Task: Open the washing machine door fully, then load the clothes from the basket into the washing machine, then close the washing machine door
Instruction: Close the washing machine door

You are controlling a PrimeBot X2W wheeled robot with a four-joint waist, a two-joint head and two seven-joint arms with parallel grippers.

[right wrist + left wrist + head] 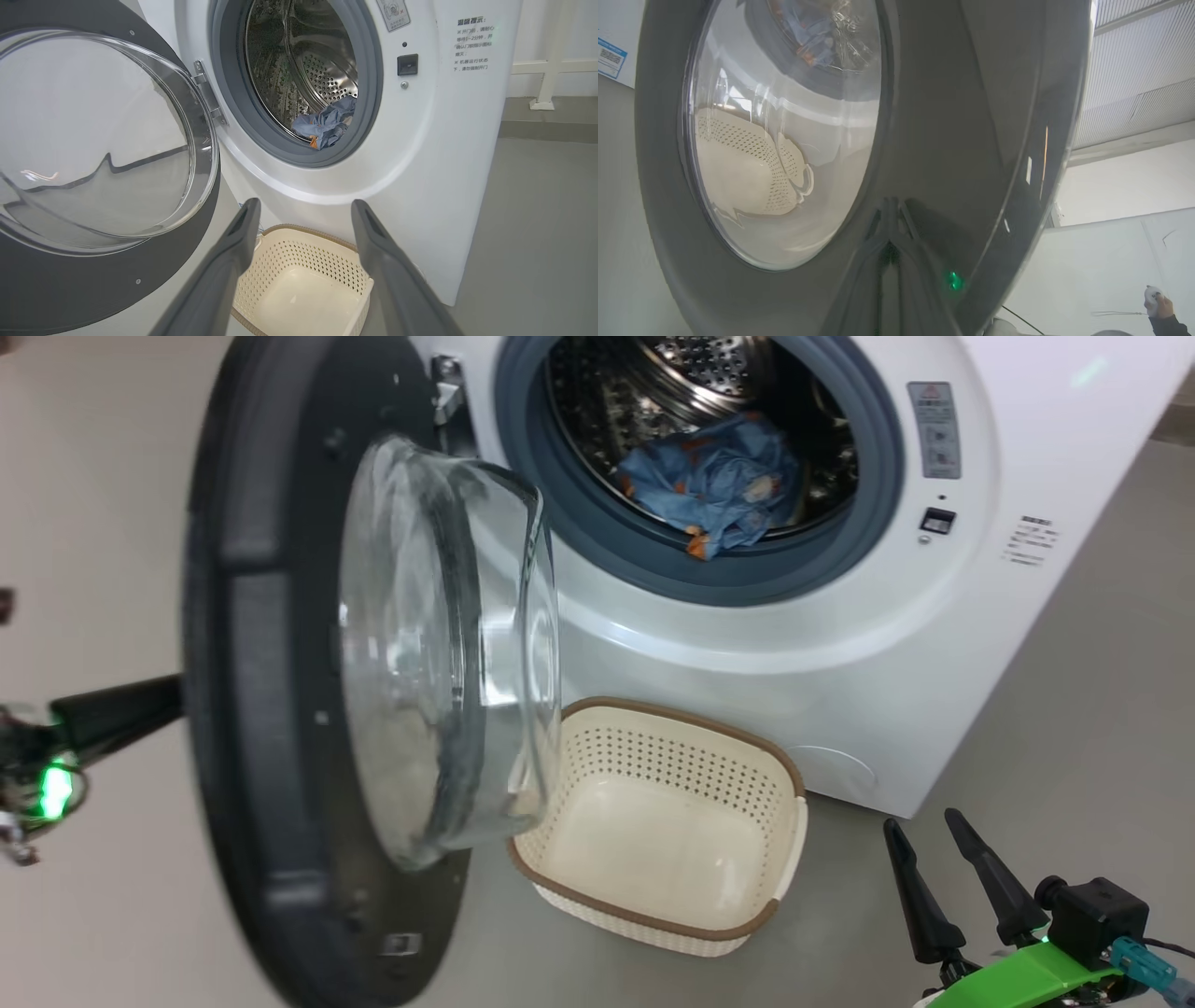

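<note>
The washing machine (840,644) stands with its door (271,709) swung out, black rim edge-on and glass bowl facing the drum. The light blue clothes (719,485) lie inside the steel drum, also seen as clothes (327,123). On the floor below the opening sits the basket (672,714), nothing in it. My left gripper (163,700) is shut, its tips against the door's glossy outer face (952,140), where the left gripper (889,247) meets its own reflection. My right gripper (924,826) hangs open at lower right, holding nothing; the right gripper (303,207) points over the basket (303,232).
Grey floor (1074,709) lies free to the right of the machine. The door latch socket (936,520) sits right of the grey-blue gasket (878,457). A person's hand (1157,303) holding a small white object shows far behind the door.
</note>
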